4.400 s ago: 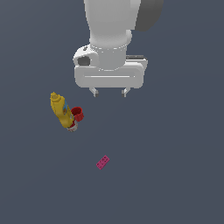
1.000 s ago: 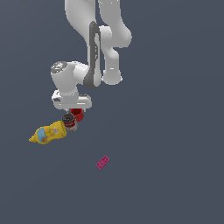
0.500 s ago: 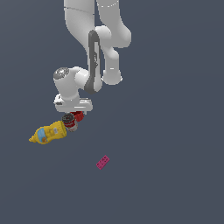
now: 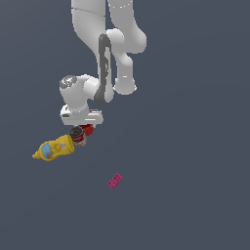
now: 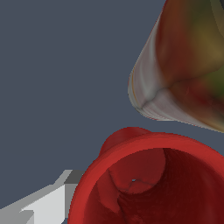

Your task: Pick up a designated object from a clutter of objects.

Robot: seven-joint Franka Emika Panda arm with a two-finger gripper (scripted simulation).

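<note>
Red plastic is filling the near part of the wrist view: the cup (image 5: 153, 183) is sitting mouth-up right under the camera, its inside and wide rim showing, with one pale finger (image 5: 43, 203) lying just beside its wall. Past the cup, the can (image 5: 183, 70) is leaning close, blurred, its silvery side and coloured label showing. Only the exterior view is showing the gripper (image 4: 84, 122) as a whole, lowered over the cup (image 4: 88, 129); there the cup is peeking out as a small red patch directly beneath it, close beside the dark-topped can (image 4: 77, 136). Whether the jaws are clenched on the cup or released I cannot tell, since the fingertips are hidden. Beyond the can, the yellow bottle (image 4: 53, 148) is lying on its side, a blue label facing up. Well apart from the jaws, a flat pink brick (image 4: 114, 181) is lying alone. One cup, one can, one bottle, one brick. Everything is resting on a plain dark grey-blue floor (image 4: 195, 185).
</note>
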